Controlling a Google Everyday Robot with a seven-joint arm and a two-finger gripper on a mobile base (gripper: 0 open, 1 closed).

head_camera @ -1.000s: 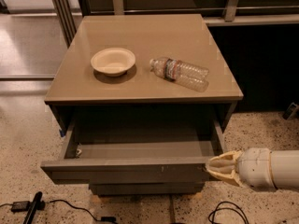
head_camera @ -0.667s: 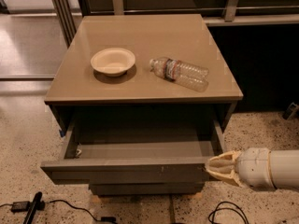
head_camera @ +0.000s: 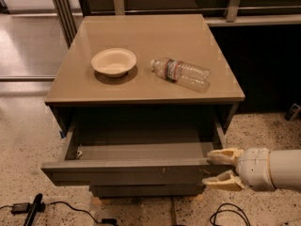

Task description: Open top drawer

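- We see the grey-brown, handleless top drawer [head_camera: 127, 172] pulled well out from beneath the front edge of the tan, flat-topped cabinet table [head_camera: 141, 32]. Its dark interior is exposed, and small pale scratches mark its flat front right of centre.
- The pale yellow two-finger gripper [head_camera: 222, 169] sits at the drawer's right end, below the table's front right corner.
- We note that its fingers [head_camera: 225, 156] are spread. One lies at the top rim of the drawer front and the other lower, against its face, but we cannot tell whether they press on the panel.
- A white cylindrical wrist [head_camera: 268, 169] extends from the gripper to the right border.
- A shallow cream paper bowl [head_camera: 114, 61] rests upright on the table, left of centre and nearer the left edge.
- A clear plastic water bottle [head_camera: 181, 73] lies on its side right of centre. Its cap points toward the bowl, and the two stand apart.
- A narrower grey-brown drawer front [head_camera: 141, 190] shows beneath the open drawer.
- A black cable [head_camera: 33, 208] lies on the speckled floor [head_camera: 23, 140] near the front left corner.
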